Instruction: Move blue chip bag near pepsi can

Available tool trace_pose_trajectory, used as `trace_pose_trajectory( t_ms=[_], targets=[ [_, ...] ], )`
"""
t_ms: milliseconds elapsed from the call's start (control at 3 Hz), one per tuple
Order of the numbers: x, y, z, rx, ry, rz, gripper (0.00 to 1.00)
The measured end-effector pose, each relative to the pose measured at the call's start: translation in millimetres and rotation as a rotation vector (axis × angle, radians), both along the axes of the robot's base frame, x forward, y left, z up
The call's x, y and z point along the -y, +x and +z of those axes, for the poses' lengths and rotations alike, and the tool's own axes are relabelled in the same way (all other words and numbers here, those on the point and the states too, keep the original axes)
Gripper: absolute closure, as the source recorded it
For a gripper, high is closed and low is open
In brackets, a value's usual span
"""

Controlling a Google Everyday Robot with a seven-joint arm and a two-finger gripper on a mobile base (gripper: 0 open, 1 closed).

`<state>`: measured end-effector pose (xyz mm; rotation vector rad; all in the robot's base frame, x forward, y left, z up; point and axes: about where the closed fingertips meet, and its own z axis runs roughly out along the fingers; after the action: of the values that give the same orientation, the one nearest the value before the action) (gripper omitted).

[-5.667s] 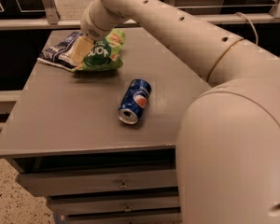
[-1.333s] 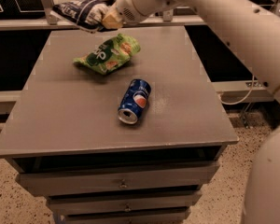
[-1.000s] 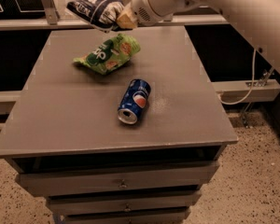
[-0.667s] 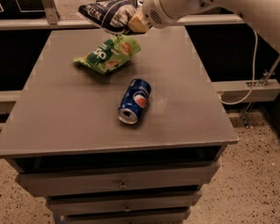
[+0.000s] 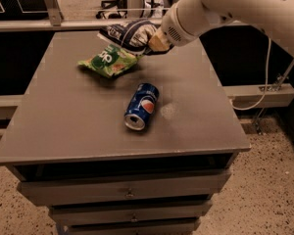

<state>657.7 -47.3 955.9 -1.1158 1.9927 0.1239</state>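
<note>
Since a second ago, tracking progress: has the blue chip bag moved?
Yes. Held in the gripper above the green bag, the blue chip bag moved right, toward the pepsi can.

Can see only a tan tip of the pincer [image 5: 156, 43], over the tabletop [image 5: 63, 121] at its far side, clamped on the blue chip bag [image 5: 130, 32]. Cannot read the bag's blurred print. Cannot follow the arm [image 5: 235, 5] past the top and right edges, nor the drawers [image 5: 127, 194] past the bottom. Cannot see the green chip bag [image 5: 108, 61] corner behind the blue one.
</note>
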Motion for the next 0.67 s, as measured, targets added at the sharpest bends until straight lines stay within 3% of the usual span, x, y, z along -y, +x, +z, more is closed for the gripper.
trace_pose_trajectory(
  t_ms=[333, 667],
  targets=[
    [11.1, -8.5, -42.4, -0.097, -0.040, -0.018, 1.00],
    [10.2, -8.5, -75.0, -0.167, -0.059, 0.002, 0.98]
  ],
)
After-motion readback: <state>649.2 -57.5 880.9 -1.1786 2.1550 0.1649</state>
